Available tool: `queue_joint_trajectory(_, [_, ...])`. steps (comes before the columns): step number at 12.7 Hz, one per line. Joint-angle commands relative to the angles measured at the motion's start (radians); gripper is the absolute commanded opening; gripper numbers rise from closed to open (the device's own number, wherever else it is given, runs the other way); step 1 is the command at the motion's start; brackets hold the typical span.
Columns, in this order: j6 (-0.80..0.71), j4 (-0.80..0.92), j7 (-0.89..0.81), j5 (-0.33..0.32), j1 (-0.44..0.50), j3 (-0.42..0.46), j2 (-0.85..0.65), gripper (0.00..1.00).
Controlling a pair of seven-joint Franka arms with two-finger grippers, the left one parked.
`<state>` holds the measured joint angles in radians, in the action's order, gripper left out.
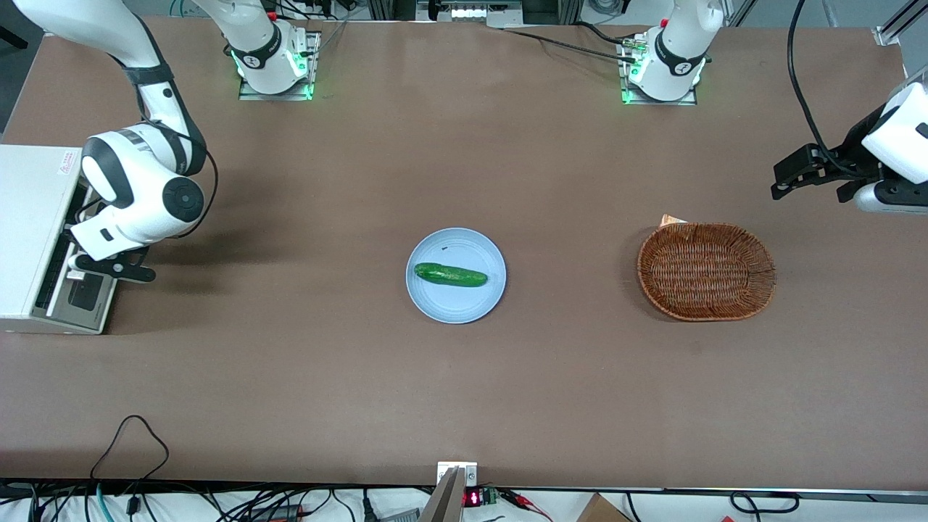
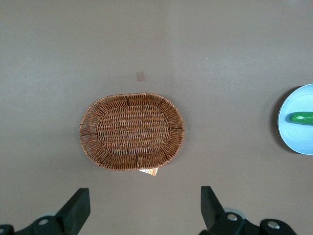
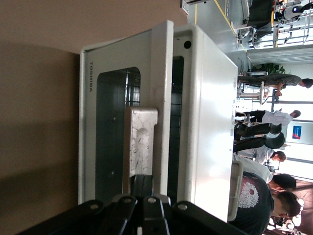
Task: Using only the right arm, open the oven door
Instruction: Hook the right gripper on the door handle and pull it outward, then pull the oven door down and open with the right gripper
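Front view: oven (image 1: pixel 32 232) sits at the surface's working-arm edge, its door (image 1: pixel 80 290) partly open. The hand (image 3: pixel 144 188) is closed on the door's handle (image 3: pixel 142 147).

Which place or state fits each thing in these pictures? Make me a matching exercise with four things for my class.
Things:
1. cucumber
2. basket
3. oven door
4. gripper

Places or states:
a. partly open, with a gap at the oven body
b. on the blue plate
c. at the door's metal handle
d. empty, toward the parked arm's end of the table

Pairs: 1-b, 2-d, 3-a, 4-c
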<state>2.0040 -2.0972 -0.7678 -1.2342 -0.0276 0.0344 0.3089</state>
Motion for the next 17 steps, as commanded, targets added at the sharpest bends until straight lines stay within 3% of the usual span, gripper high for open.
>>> queue_joint_trajectory(1, [0.041,-0.017,-0.027,-0.002,0.018,-0.004,0.061,0.00])
queue_joint_trajectory(17, [0.042,0.062,-0.051,0.013,0.097,-0.004,0.236,0.00])
